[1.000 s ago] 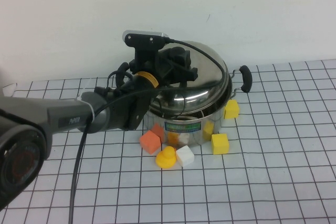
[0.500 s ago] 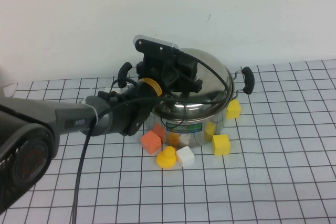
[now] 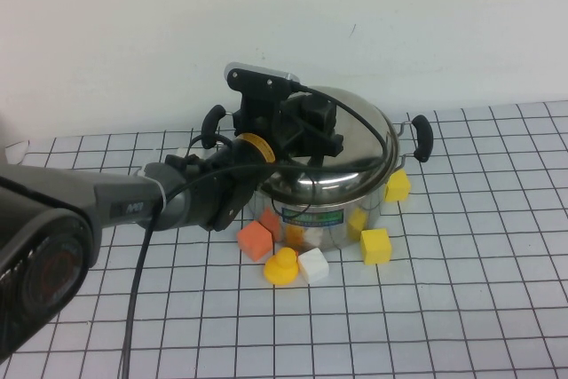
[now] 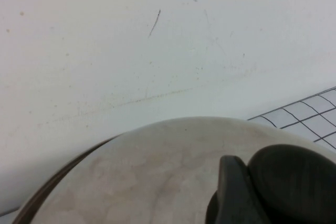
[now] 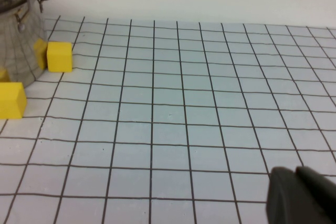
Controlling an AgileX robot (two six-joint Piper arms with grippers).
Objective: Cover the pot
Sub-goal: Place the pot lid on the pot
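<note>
The shiny steel pot (image 3: 330, 212) with two black side handles (image 3: 422, 138) stands at the back middle of the gridded table. The domed steel lid (image 3: 359, 144) lies on its rim, nearly level. My left gripper (image 3: 311, 129) is over the lid's middle, shut on the lid's black knob. In the left wrist view one dark finger (image 4: 233, 192) presses against the knob (image 4: 296, 179) above the lid (image 4: 157, 171). My right gripper (image 5: 302, 195) is shut and empty, low over the bare grid to the right of the pot (image 5: 18, 40). It is out of the high view.
Small blocks lie against the pot's front: an orange one (image 3: 254, 239), a yellow round-topped one (image 3: 282, 265), a white one (image 3: 312, 263) and yellow cubes (image 3: 374, 244) (image 3: 397, 185). A white wall stands close behind the pot. Open grid lies to the right (image 5: 210, 103).
The lid was tilted above the pot a second ago. It has come down with my left gripper and now lies nearly flat on the rim.
</note>
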